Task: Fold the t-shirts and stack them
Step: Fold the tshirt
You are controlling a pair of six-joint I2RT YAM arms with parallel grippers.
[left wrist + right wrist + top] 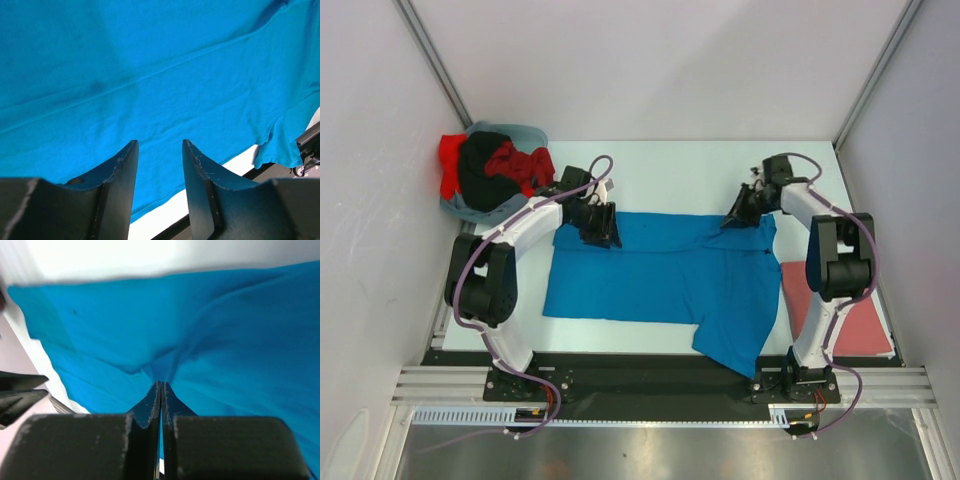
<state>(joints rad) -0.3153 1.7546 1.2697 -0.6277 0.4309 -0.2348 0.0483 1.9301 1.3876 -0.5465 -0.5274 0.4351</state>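
The right claw [161, 386] is pressed together on a fold of the bright blue t-shirt [225, 330]. Its wrist view shows the cloth drawn up into a small peak at the tips, which the top view does not make clear. The left claw [159, 150] is spread, with only blue cloth seen between its two fingers; I cannot tell if they touch it.

From above, the bright blue t-shirt lies spread across the middle of the white bench [670, 165]. The left claw is near the left part of its far edge and the right claw near the right part. The cloth is mostly flat, with long soft creases, and its near right part reaches over the black front strip [620, 372].

A folded pinkish-red t-shirt [870, 325] lies at the right edge of the bench, partly behind the right arm [835, 265]. A pile of red and black t-shirts [495, 175] sits in a grey-blue basket in the far left corner. Bare white bench shows beyond the far edge of the blue one.
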